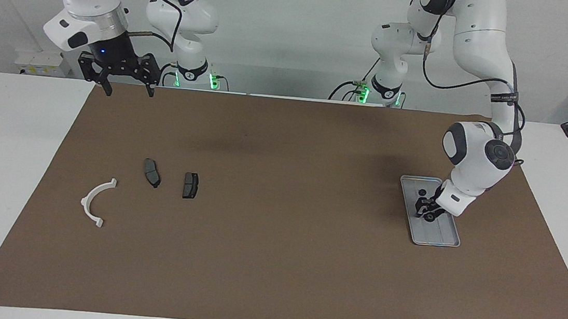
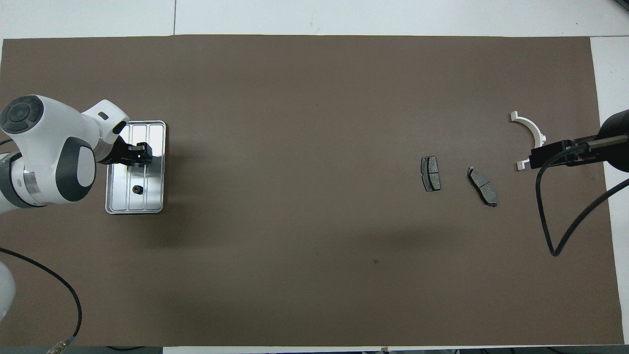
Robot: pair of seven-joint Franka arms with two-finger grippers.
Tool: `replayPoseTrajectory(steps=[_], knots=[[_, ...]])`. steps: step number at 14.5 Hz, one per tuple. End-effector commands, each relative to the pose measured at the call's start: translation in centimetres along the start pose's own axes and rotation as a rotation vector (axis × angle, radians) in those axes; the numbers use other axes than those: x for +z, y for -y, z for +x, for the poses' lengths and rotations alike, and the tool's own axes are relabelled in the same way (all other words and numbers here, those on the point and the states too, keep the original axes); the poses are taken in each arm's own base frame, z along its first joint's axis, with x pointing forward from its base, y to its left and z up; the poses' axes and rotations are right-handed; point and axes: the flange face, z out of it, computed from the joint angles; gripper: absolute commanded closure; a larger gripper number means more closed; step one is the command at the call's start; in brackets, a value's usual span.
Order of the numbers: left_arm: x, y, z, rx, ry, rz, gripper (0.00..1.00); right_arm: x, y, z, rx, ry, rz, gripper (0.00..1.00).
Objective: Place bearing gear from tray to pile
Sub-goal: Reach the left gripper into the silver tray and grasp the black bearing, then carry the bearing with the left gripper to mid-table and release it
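Note:
The silver tray point(image 1: 442, 238) point(image 2: 153, 196) lies on the brown mat at the left arm's end of the table. A small dark bearing gear point(image 1: 422, 192) point(image 2: 137, 189) sits in the tray's part nearest the robots. My left gripper point(image 1: 428, 215) point(image 2: 144, 154) is down inside the tray, beside that gear. The pile lies at the right arm's end: two dark pads point(image 1: 152, 173) point(image 1: 190, 185) point(image 2: 482, 185) point(image 2: 430, 173) and a white half-ring bracket point(image 1: 97, 201) point(image 2: 528, 129). My right gripper point(image 1: 129, 91) point(image 2: 550, 155) waits open, raised over the mat's end near the white bracket.
The brown mat point(image 1: 274, 263) point(image 2: 304, 147) covers most of the white table. Bare mat stretches between the tray and the pile. A black cable point(image 2: 555, 246) hangs in a loop from the right arm.

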Motion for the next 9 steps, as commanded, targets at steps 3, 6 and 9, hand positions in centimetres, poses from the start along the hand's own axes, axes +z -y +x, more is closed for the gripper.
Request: replayPoseTrajectory(steps=[3, 6, 9], knots=[[-1.5, -0.8, 2.0, 0.002, 0.023, -0.016, 1.00, -0.1, 0.1, -0.8, -0.028, 0.000, 0.024, 0.00], [-6.3, -8.0, 4.6, -0.091, 0.038, -0.013, 1.00, -0.1, 0.3, -0.7, -0.031, 0.000, 0.024, 0.00], [-6.7, -18.9, 3.0, -0.154, 0.041, -0.007, 1.00, -0.1, 0.2, -0.8, -0.033, 0.002, 0.024, 0.00]])
